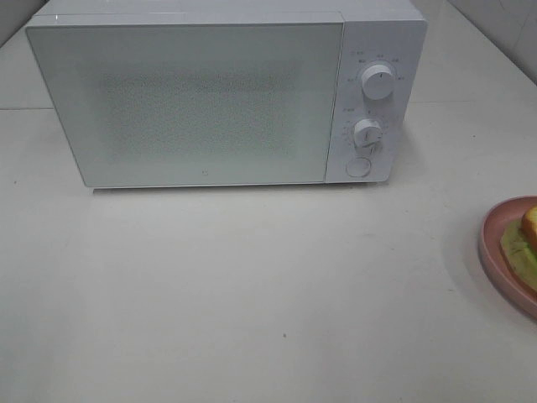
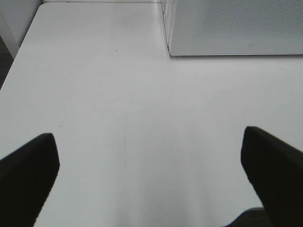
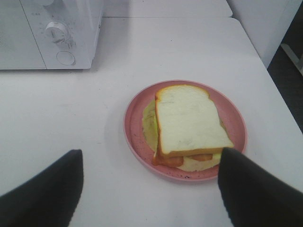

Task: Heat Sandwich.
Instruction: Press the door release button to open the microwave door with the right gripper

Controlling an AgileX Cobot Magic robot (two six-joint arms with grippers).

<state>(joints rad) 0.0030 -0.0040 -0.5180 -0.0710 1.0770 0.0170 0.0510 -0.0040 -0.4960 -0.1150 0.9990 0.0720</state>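
Right gripper (image 3: 151, 156): jaws spread wide and holding nothing. Its two dark fingers (image 3: 47, 189) stand on either side of the plate's near rim, above the worktop, and touch neither plate nor food. Left gripper (image 2: 149, 137): jaws likewise spread to their widest and empty, over a bare stretch of worktop near the microwave's left front corner.

The sandwich (image 3: 189, 123) lies flat on the pink plate (image 3: 130, 127). Its top is a slice of white bread with an orange-brown crust; a pale green layer and an orange piece show at the edges beneath it. The sandwich sits wholly within the plate's rim. In the exterior high view only a strip of the sandwich (image 1: 527, 239) and part of the plate (image 1: 495, 222) show, cut by the right edge of the frame.

The plate rests on the white worktop (image 1: 252, 294), well apart from the microwave (image 1: 193, 101), to the right of it and nearer the camera.

The microwave is white, stands upright at the back of the worktop, and its door is shut. Its control panel, on the right of the door, carries an upper dial (image 1: 377, 82), a lower dial (image 1: 367, 132) and a round button (image 1: 359, 166) below them. The right wrist view shows this panel end of the microwave (image 3: 52, 33); the left wrist view shows its lower left front corner (image 2: 236, 26).
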